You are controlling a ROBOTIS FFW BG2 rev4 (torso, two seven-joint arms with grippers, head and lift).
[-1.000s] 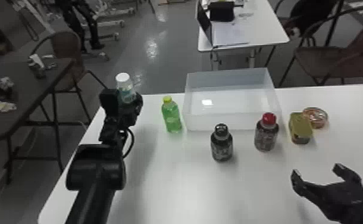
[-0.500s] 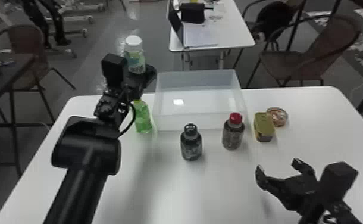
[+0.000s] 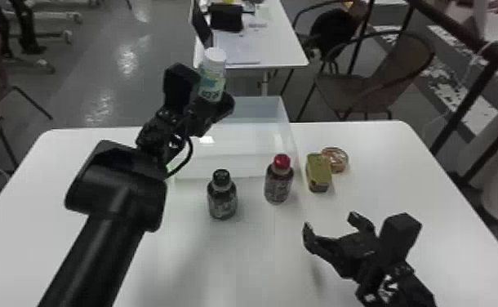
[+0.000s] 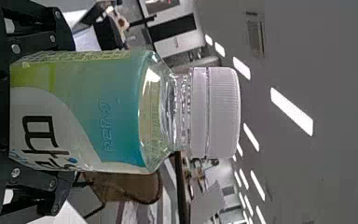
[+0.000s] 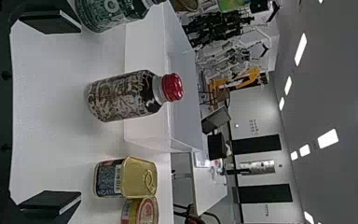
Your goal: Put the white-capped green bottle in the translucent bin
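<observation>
While the left end effector (image 3: 214,105) clasps the raised white-capped green bottle (image 3: 213,75) at 11 o'clock, near the translucent bin (image 3: 240,167) along the worktop's (image 3: 256,261) far edge, bare room opens at 6, the released right end effector (image 3: 330,222) rests at 4, and the bottle has moved binward.

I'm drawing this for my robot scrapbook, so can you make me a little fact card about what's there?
Held bottle: white-capped green bottle, upright
Holder: left gripper, shut on it
Other hand: right gripper, open, above the table
Bin: translucent bin, on the table, partly behind the left arm
Standing bottles: black-capped bottle, red-capped bottle, both in front of the bin
Tins: rectangular tin, round tin, right of the bin
Job: bottle not in the bin yet
</observation>
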